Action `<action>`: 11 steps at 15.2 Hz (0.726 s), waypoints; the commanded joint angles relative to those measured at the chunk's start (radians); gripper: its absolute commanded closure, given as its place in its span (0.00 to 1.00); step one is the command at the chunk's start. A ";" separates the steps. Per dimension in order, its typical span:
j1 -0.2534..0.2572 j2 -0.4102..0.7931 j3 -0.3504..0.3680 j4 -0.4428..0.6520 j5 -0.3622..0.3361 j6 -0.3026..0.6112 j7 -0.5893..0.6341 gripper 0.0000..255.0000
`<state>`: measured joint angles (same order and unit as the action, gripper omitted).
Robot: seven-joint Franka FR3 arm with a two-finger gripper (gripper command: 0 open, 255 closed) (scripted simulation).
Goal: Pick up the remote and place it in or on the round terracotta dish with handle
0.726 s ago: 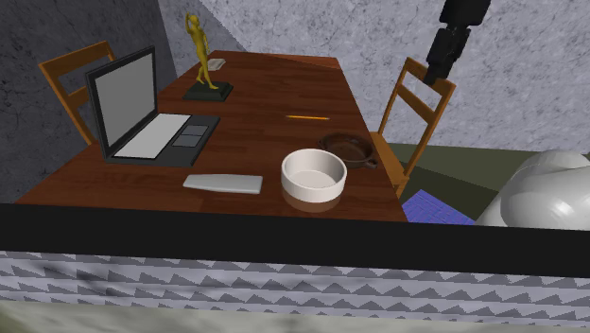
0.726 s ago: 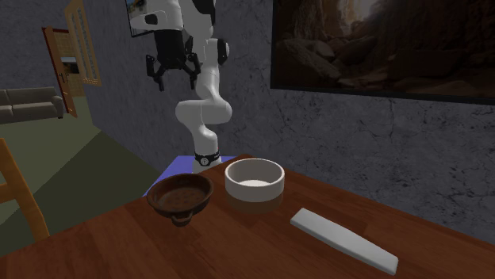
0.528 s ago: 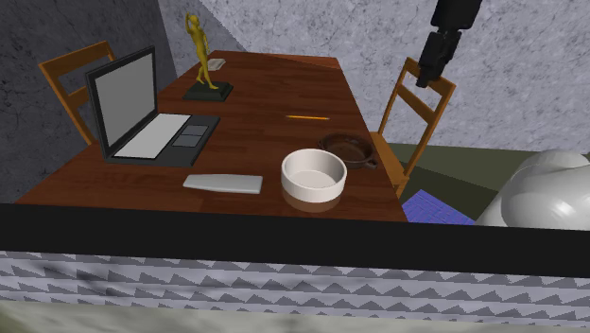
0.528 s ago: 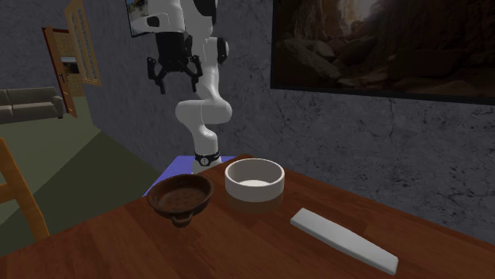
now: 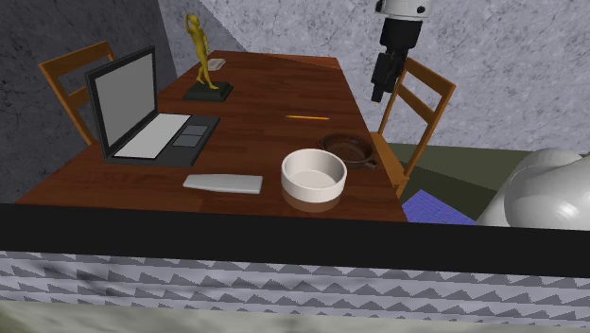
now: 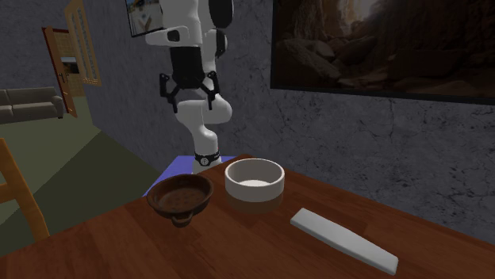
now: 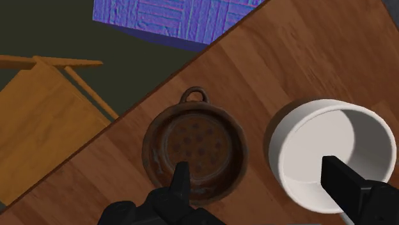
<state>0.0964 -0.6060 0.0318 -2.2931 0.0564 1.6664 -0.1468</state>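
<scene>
Lowered and swung toward the shoulder view's left since half a second ago, the black gripper (image 5: 379, 92) hangs in the air above the far right side of the wooden counter (image 5: 274, 85).

Across the shoulder view from the left stand a wooden chair (image 5: 68, 78), an open laptop (image 5: 142, 112) and a gold figurine (image 5: 199, 55) on a dark base. Next comes the pale grey remote (image 5: 223, 184), lying flat near the counter's front edge, then an orange pencil (image 5: 307, 117) and a white bowl (image 5: 314, 176). The brown round dish (image 5: 346, 149) with its loop handle sits just behind the bowl.

The remote is well apart from the gripper, low and to its left, with the bowl between them. In the wrist view the fingers (image 7: 179, 188) stand wide apart and clasp nothing. One reaches over the dish (image 7: 195, 153), the other over the bowl (image 7: 332, 153).

In the second exterior view the dish (image 6: 181, 196), bowl (image 6: 255, 180) and remote (image 6: 343, 239) run left to right, the gripper (image 6: 189, 99) high behind them.
</scene>
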 commanded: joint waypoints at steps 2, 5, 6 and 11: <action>0.026 0.091 0.032 0.023 0.011 0.072 -0.003 0.00; 0.048 0.182 0.062 0.055 0.015 0.133 -0.006 0.00; 0.055 0.212 0.072 0.067 0.016 0.152 -0.007 0.00; 0.089 0.369 0.122 0.145 0.006 0.235 -0.006 0.00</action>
<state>0.1786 -0.2694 0.1435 -2.1506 0.0653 1.8702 -0.1526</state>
